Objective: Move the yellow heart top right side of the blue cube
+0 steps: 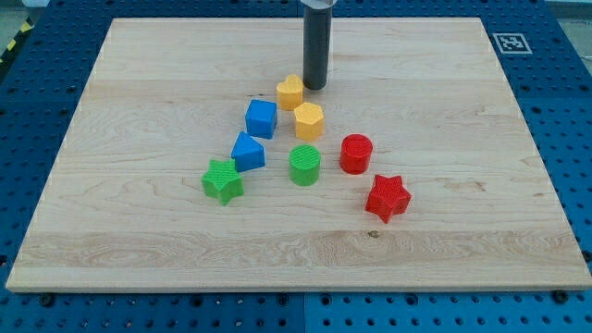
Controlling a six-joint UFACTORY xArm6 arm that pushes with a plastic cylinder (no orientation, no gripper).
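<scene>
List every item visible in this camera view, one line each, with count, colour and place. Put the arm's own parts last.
yellow heart: 1, yellow, above the board's centre, topmost block.
yellow hexagonal block: 1, yellow, just below and right of the heart.
blue cube: 1, blue, left of the hexagonal block.
blue wedge-like block: 1, blue, below the cube.
green star: 1, green, lowest left of the cluster.
green cylinder: 1, green, centre.
red cylinder: 1, red, right of the green cylinder.
red star: 1, red, lowest right.
wooden board: 1, light wood, on a blue perforated bench.
marker tag: 1, black and white, the view's top right corner of the board.
my tip: 1, dark rod, right beside the heart's right edge.
</scene>
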